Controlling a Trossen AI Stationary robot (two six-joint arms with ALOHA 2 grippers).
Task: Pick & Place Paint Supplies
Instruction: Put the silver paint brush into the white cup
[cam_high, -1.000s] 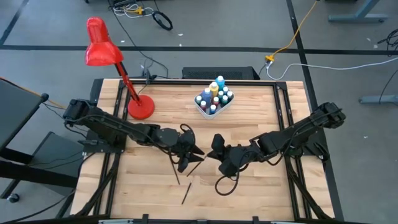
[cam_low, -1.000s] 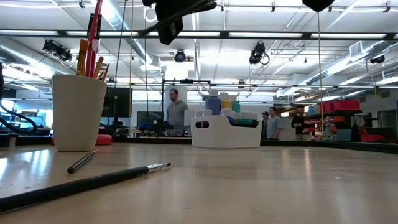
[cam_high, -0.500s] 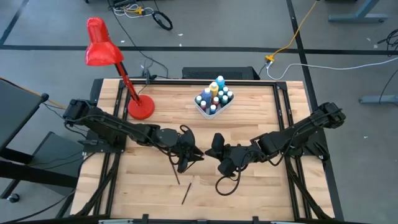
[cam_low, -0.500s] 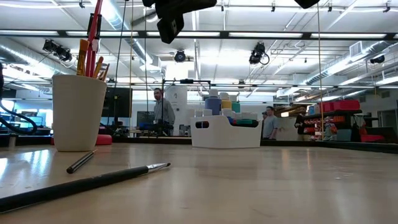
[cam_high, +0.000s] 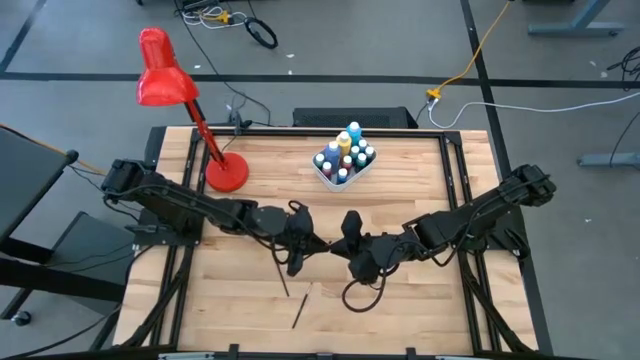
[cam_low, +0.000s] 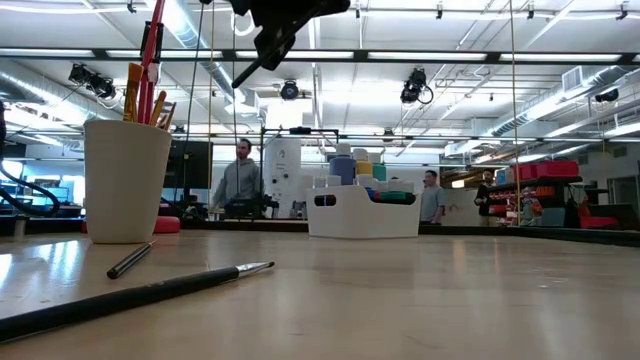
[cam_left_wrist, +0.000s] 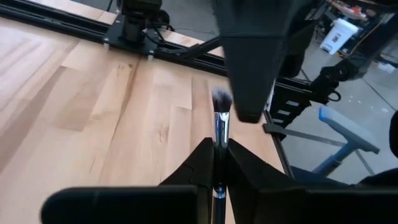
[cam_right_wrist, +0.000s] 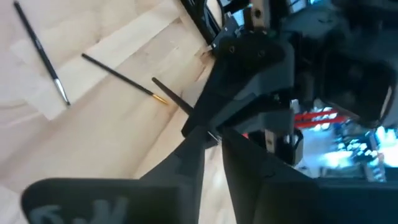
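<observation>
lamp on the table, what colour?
Red: shade, arm and round base of the desk lamp are all red. Clearest in the high view.

Your left end effector (cam_left_wrist: 216, 163) hides the paintbrush (cam_left_wrist: 219, 124) handle; in the low view a second brush (cam_low: 130, 295) runs off the frame edge.
</observation>
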